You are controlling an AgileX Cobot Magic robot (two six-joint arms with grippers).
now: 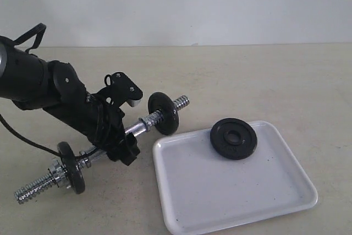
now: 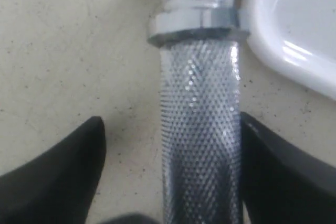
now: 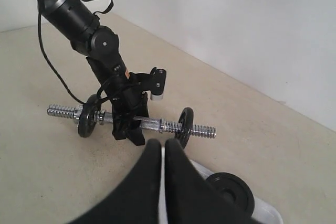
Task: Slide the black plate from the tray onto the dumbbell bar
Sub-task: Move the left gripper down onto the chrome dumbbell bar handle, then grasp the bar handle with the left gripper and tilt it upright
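The black plate [image 1: 234,138] lies flat in the far half of the white tray [image 1: 236,191]. The dumbbell bar [image 1: 140,126] rests on the table left of the tray, with a black disc [image 1: 164,113] near one end and another [image 1: 71,167] near the other. My left gripper [image 1: 124,137] straddles the bar's knurled middle [image 2: 199,145]. Its jaws are open: one finger [image 2: 273,171] lies against the bar, the other [image 2: 63,171] stands apart. My right gripper [image 3: 163,145] is shut on nothing, hovering high above the table, well away from the plate [image 3: 231,192].
A silver collar nut [image 2: 191,24] sits just ahead of the left jaws. The tray's rim [image 2: 294,30] lies close beside the bar. The bar's threaded end [image 1: 182,103] sticks out past the disc toward the tray. A plain wall bounds the table at the back.
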